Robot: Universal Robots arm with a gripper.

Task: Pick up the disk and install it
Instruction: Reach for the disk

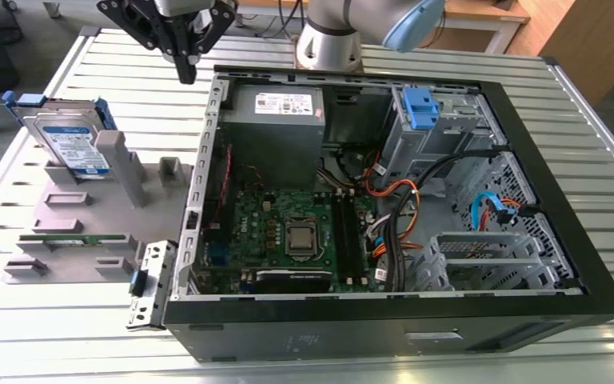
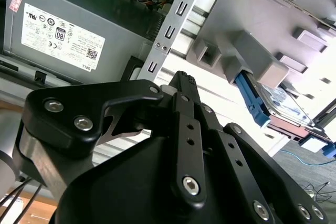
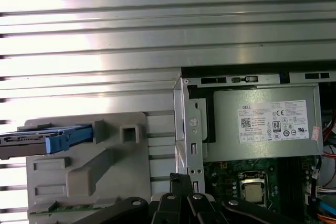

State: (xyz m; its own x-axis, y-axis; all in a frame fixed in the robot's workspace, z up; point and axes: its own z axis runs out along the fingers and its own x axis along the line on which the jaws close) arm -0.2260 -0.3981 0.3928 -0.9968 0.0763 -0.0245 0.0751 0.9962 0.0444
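Silver-metal disk [image 1: 70,146] with blue rails stands on edge in the grey fixture [image 1: 85,214] on the counter [image 1: 51,328], beside the open case [image 1: 392,324]. Tool [image 1: 186,72] hangs well apart, closed, empty. Best grip: across the flat faces, squarely.

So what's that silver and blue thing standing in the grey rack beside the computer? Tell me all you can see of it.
That is the disk: a flat rectangular silver-metal drive with a white-and-blue label, edged by blue plastic rails with a handle on top. It stands on edge, slightly tilted, slotted into the grey holder at the exterior view's left, outside the computer case. Only the holder touches it; the gripper hangs apart.
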